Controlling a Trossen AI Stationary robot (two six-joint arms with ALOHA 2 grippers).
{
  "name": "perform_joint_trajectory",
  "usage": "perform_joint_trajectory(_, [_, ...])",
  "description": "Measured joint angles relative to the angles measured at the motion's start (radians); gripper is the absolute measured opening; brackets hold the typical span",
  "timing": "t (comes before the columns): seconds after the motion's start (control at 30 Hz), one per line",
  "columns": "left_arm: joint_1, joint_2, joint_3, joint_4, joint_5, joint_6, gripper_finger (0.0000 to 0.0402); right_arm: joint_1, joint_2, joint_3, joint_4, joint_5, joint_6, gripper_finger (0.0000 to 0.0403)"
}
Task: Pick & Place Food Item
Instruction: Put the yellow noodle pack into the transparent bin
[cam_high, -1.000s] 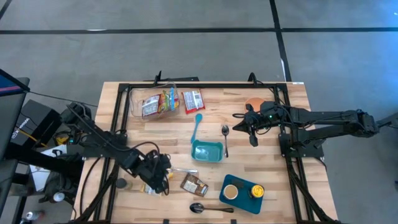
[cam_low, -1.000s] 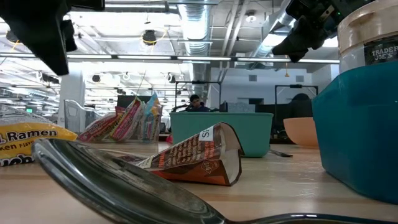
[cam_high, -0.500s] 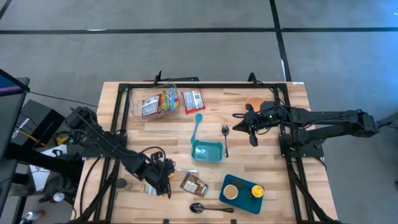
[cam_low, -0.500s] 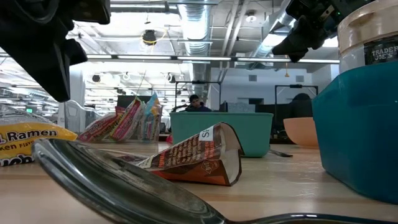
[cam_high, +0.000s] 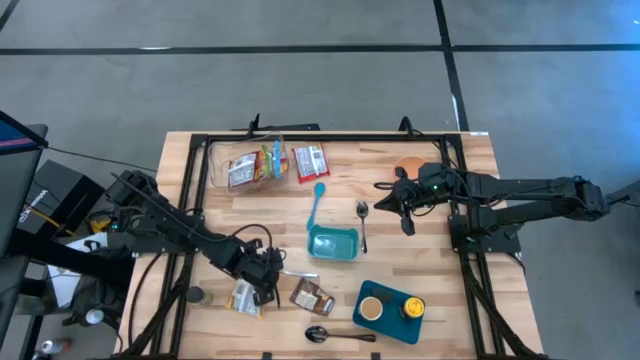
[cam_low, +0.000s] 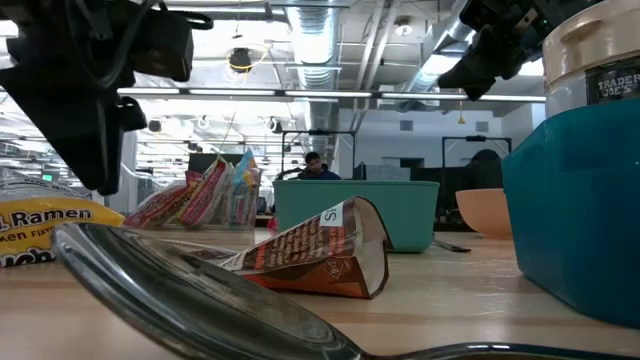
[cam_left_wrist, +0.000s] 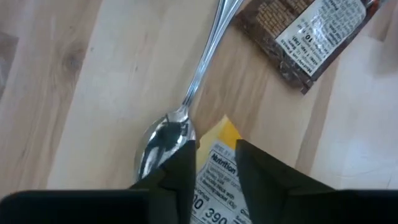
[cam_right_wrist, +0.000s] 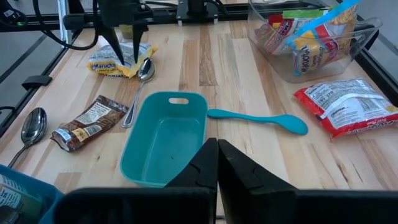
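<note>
The desk (cam_high: 400, 195) is pale wood planks with a black metal frame around the edge. Taking the teal rectangular plastic tub (cam_high: 332, 243) as the landmark: it is smooth, round-cornered and holds nothing. A teal plastic spoon (cam_high: 318, 205) lies just beyond it, and a steel spoon (cam_high: 362, 222) lies along its right side.

The left tool (cam_high: 266, 290) is low over the desk, left of the tub, its two dark fingers (cam_left_wrist: 181, 171) slightly parted and straddling the corner of a yellow crinkly ramen packet (cam_high: 243, 297); whether they grip it cannot be told. A shiny steel spoon (cam_left_wrist: 171, 127) lies touching the packet, its handle running toward the tub. A brown foil pouch (cam_high: 312, 297) lies crumpled in front of the tub.

Farther behind the tub, a clear plastic bin (cam_high: 247, 165) holds colourful snack packets, with a red-and-white packet (cam_high: 310, 161) just beside it.

The right tool (cam_high: 386, 205), fingers closed on nothing, hangs right of the tub.
</note>
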Motion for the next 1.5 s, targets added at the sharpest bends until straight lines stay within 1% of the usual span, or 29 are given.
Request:
perform_joint_trajectory(0.13, [0.015,0.000,0.000,0.029,0.009,0.048,0.0150,0.000,0.000,0.000,0.000,0.000,-0.003,0.0000])
perform_joint_trajectory(0.23, [0.018,0.000,0.000,0.069,0.011,0.076,0.0167,0.000,0.000,0.000,0.000,0.000,-0.003,0.0000])
perform_joint_trajectory(0.43, [0.019,0.000,0.000,0.076,0.012,0.104,0.0174,0.000,0.000,0.000,0.000,0.000,0.002,0.0000])
perform_joint_trajectory(0.57, [0.019,0.011,0.000,0.078,0.026,0.104,0.0168,0.000,0.000,0.000,0.000,0.000,0.004,0.0000])
perform_joint_trajectory(0.73, [0.019,0.064,-0.001,0.064,0.071,0.104,0.0161,0.000,0.000,0.000,0.000,0.000,0.004,0.0000])
perform_joint_trajectory(0.9, [0.019,0.099,-0.001,0.068,0.074,0.104,0.0153,0.000,0.000,0.000,0.001,0.000,0.004,0.0000])
perform_joint_trajectory(1.13, [0.019,0.100,-0.001,0.068,0.075,0.104,0.0138,0.000,0.000,0.000,0.000,0.000,0.004,0.0000])
perform_joint_trajectory(1.5, [0.019,0.100,-0.001,0.067,0.076,0.104,0.0087,0.000,0.000,0.000,0.000,0.000,0.004,0.0000])
